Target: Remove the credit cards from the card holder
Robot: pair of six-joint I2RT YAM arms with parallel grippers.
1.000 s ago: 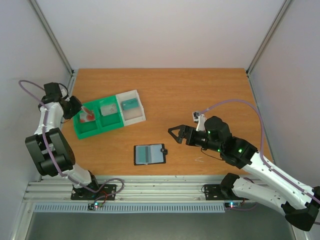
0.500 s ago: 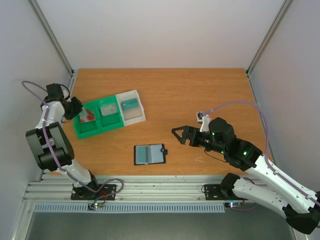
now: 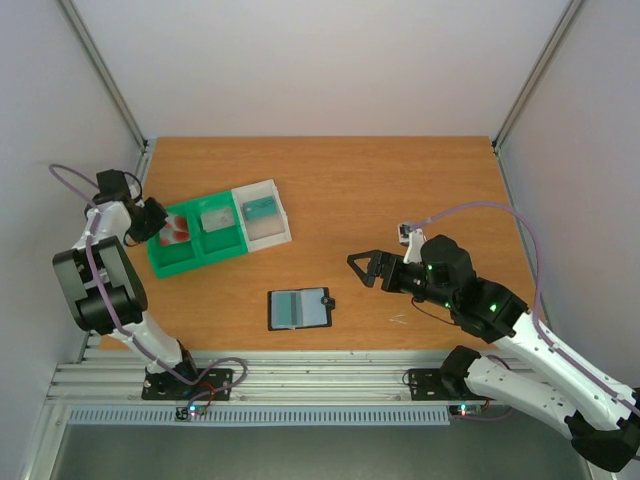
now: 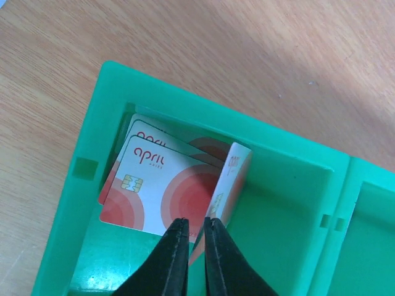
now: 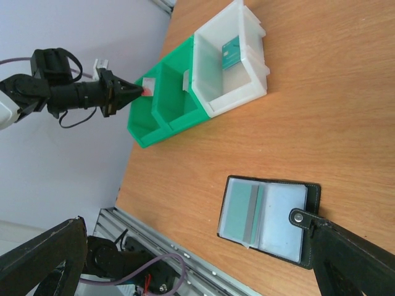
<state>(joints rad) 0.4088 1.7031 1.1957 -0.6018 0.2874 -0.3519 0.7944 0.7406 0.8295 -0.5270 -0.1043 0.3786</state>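
Left jaws narrow over the green tray, a red-blotched card on edge at their tips, grip unclear; right jaws wide, right of the open card holder.

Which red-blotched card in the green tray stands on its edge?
The card at the left gripper; the other two cards lie flat, overlapping, faces up.

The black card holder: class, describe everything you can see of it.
The flat black bifold card holder lies open, face up, on the orange-brown wooden table, near its front edge. Inside, the right pocket is pale blue-grey; the left shows a teal card with a grey stripe. A small black snap tab sticks out from its right edge. Only the table touches it.
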